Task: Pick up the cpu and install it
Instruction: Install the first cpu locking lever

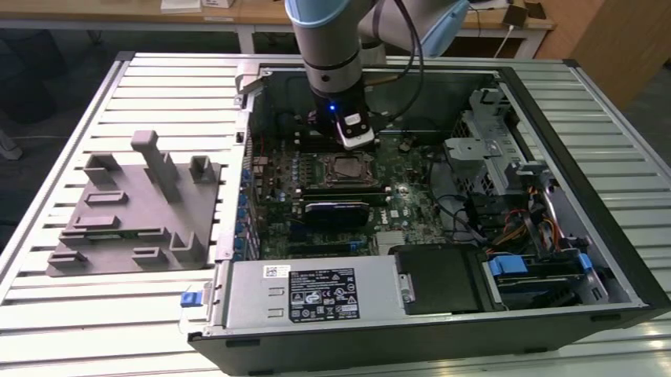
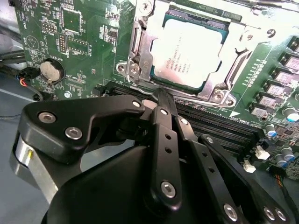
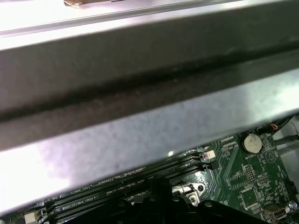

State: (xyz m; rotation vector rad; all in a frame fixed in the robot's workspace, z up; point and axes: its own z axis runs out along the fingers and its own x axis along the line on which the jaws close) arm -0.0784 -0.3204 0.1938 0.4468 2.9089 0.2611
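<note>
The cpu (image 2: 189, 53) lies flat in its socket on the green motherboard (image 2: 79, 42), its silver top facing up, with the metal socket frame (image 2: 140, 51) around it. My gripper (image 2: 161, 95) is shut with nothing between its fingers, and its tip hangs just beside the socket's edge, over the black memory slots (image 2: 219, 123). In the exterior view the gripper (image 1: 353, 144) hangs inside the open computer case, just behind the cpu (image 1: 346, 168) in its socket.
A large grey fixture (image 1: 137, 212) with upright posts stands on the slatted table at the exterior view's left. The case holds a power supply (image 1: 314, 294), a black shroud (image 1: 441, 279) and a drive cage (image 1: 482, 149). The case wall (image 3: 140, 93) and a coin battery (image 3: 251, 142) are close.
</note>
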